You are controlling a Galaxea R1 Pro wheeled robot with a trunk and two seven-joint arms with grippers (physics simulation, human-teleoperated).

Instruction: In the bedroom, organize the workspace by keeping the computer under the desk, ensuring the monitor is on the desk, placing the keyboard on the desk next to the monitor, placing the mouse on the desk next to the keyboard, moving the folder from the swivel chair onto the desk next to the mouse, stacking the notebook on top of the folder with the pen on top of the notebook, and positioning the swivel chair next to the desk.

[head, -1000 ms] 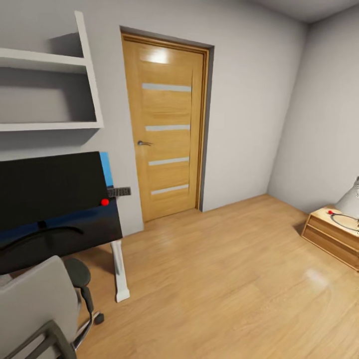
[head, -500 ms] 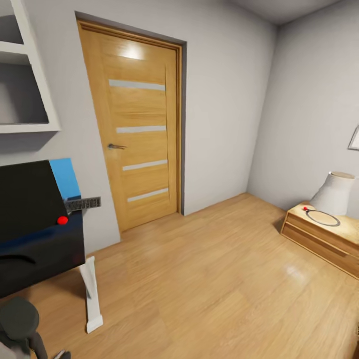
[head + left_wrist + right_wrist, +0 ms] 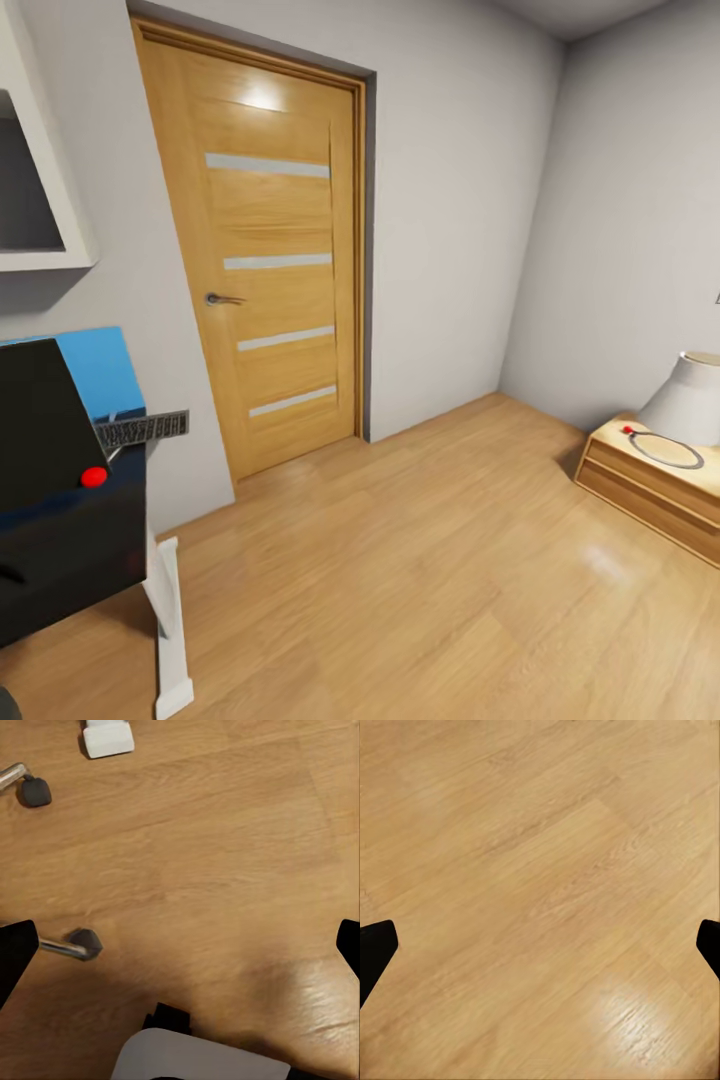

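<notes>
Desk (image 3: 70, 540) with keyboard (image 3: 142, 430) lies far left; left gripper (image 3: 180, 945) nearer it. Both grippers, right (image 3: 540, 945) too, spread wide, empty over floor.

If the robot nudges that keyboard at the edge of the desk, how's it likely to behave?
The keyboard looks slim, flat and rigid, so it would probably slide rather than bend. One end seems to jut past the desk edge, so a push outward could tip it off. It looks light for its length.
</notes>
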